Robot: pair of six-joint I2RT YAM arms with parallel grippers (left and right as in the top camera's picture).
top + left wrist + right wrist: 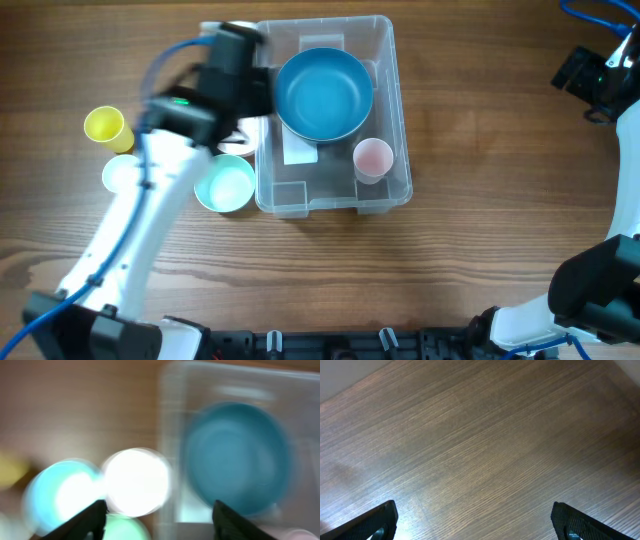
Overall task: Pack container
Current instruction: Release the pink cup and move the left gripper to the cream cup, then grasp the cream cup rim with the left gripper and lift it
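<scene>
Hands first: our left hand (160, 520) stands fairly wide with nothing between its fingers, and its wrist view is blurred. Our right hand (473, 516) is spread full wide and empty over bare bench (485, 435). The container (403, 120) lies just beside our left hand, ahead and to its right, with its near rim almost under the wrist. It is well apart from our right hand. Inside it, a blue bowl (322, 92) sits at the end nearest our left hand and a pink cup (373, 158) stands upright in the far corner. On the other side of our left hand, a pale teal bowl (227, 187) and a yellow cup (104, 126) wait on the bench. We judge the container light, its thin clear walls a little springy and smooth enough to slip, and only its thick rim is truly stiff. If we must steady or shift it, we would pinch over the rim on a long side, not at a rounded corner.
</scene>
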